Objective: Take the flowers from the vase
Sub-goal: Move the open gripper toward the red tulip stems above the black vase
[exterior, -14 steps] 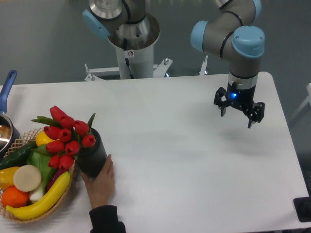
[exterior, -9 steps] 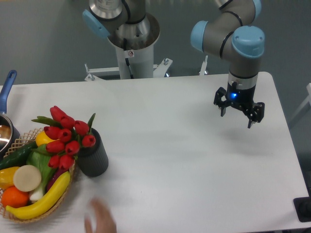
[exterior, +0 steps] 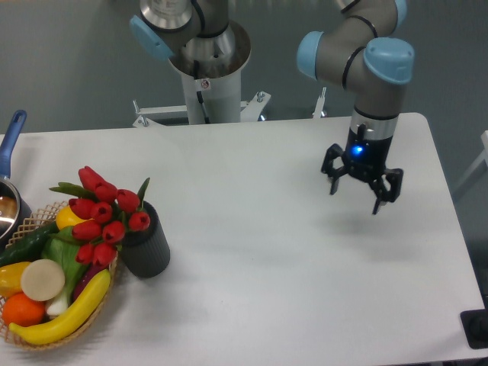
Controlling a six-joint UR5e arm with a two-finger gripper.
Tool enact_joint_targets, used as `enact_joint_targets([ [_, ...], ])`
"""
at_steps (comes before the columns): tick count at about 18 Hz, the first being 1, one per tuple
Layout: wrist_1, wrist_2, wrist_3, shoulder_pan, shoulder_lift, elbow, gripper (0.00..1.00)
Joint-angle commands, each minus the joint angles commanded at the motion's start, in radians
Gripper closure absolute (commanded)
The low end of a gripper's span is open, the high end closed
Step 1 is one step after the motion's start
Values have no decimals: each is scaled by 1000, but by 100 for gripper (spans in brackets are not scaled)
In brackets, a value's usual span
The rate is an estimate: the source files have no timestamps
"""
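I've got the gripper [exterior: 354,192] hovering over the table [exterior: 259,252] at right-center of frame, jaws spread wide w/ nothing in them. Flowers [exterior: 103,213] sit in the vase [exterior: 148,249] at lower left, leaning left over the basket [exterior: 46,335], well apart from the gripper.

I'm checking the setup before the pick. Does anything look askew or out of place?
The flowers lean hard left out of the vase, overhanging the wicker basket. The gripper hangs open, far right.
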Motion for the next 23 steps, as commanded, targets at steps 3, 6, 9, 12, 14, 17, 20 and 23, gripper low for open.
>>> enact_joint_targets([
  [3, -2, -252, -37, -17, 0, -35, 0],
  [6, -2, -323, -52, -61, 34, -84, 0],
  [9, -2, -360, -54, -112, 55, -135, 0],
  [12, -3, -417, -57, -167, 87, -175, 0],
  [14, -2, -417, -87, -213, 89, -178, 0],
  [17, 5, -417, -94, -256, 80, -172, 0],
  [20, 8, -417, -92, -293, 43, -154, 0],
  [23, 9, -417, -89, -314, 22, -138, 0],
])
